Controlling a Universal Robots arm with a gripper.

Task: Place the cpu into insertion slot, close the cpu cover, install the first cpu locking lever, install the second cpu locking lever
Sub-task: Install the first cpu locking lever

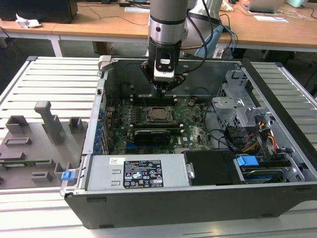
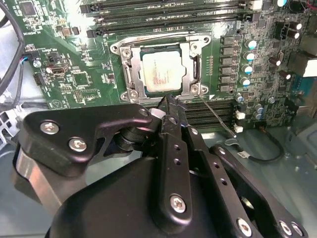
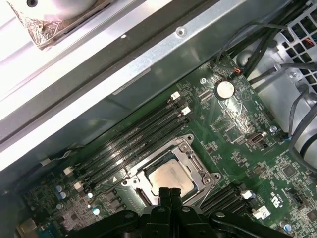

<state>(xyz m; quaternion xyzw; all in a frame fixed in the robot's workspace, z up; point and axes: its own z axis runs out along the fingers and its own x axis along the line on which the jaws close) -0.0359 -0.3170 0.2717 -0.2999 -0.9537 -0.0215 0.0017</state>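
Observation:
The cpu (image 1: 159, 113) lies in the insertion slot (image 2: 120, 48) on the green motherboard, its silvery top showing (image 2: 161, 74) (image 3: 171, 178). The cpu cover (image 2: 191, 64) lies flat around it as a metal frame, and the chip shows through its window. From one socket corner a thin locking lever (image 2: 218, 117) sticks out slantwise over the memory slots. My gripper (image 1: 163, 89) hangs just above the socket's edge. Its black fingertips are pressed together in both wrist views (image 2: 168, 101) (image 3: 171, 191), shut with nothing between them.
Long black memory slots (image 3: 133, 136) flank the socket. A black expansion card (image 1: 151, 134) lies nearer the front, and a power supply (image 1: 138, 173) sits at the case front. A drive cage (image 1: 237, 104) with cables stands at the exterior view's right. Grey fixtures (image 1: 34, 139) lie outside the case.

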